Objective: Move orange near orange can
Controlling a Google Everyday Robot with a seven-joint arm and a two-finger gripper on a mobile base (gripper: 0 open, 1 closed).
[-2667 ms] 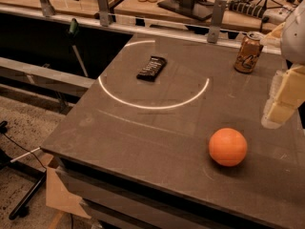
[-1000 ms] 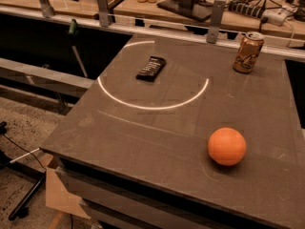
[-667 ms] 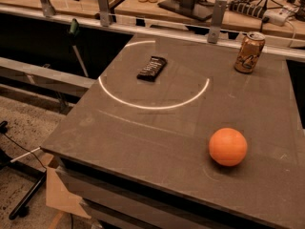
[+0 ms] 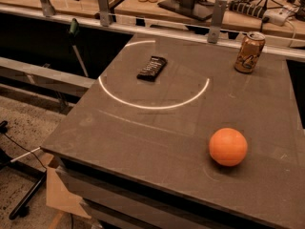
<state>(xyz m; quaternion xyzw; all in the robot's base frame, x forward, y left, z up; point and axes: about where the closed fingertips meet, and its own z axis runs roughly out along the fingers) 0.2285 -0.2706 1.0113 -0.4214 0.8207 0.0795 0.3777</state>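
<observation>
While the gripper sits outside the camera view, so that whether it is released or clenched cannot be told, the orange (image 4: 228,147) rests alone on the near right part of a dark grey table (image 4: 143,132). The orange can (image 4: 249,52) stands upright near the far right corner, well apart from the fruit, with bare tabletop between them. Judged from that gap, the move is not yet done. Both lie on the same side, so the likely path runs almost straight away from the camera. Being a ball, the orange would probably roll if set down carelessly. A flat black snack bar (image 4: 152,67) lies toward the far left, inside a thin white ring (image 4: 152,107) that shows on the surface, off that path. The tabletop is matte, flat and lightly scuffed. Behind it run a rail with grey metal posts (image 4: 217,13) and a wooden bench carrying cables and a power strip (image 4: 250,7). To the left, speckled floor (image 4: 19,123) shows below.
</observation>
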